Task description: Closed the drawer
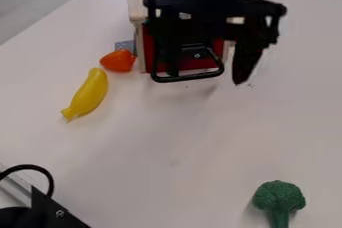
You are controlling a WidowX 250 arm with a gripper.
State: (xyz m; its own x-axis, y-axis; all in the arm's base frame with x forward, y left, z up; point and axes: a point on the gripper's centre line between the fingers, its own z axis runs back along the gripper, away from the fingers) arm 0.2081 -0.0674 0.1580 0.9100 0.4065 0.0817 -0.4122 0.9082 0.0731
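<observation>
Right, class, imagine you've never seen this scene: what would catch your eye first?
Probably the black gripper, hanging at the top over the small cabinet's red drawer front. Next, the bright yellow banana left of it, its upper end near an orange-red toy. Then the green broccoli, far off at the bottom right.

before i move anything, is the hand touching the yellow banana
Apart: the camera view shows a stretch of white table between the banana and the hand.
</observation>
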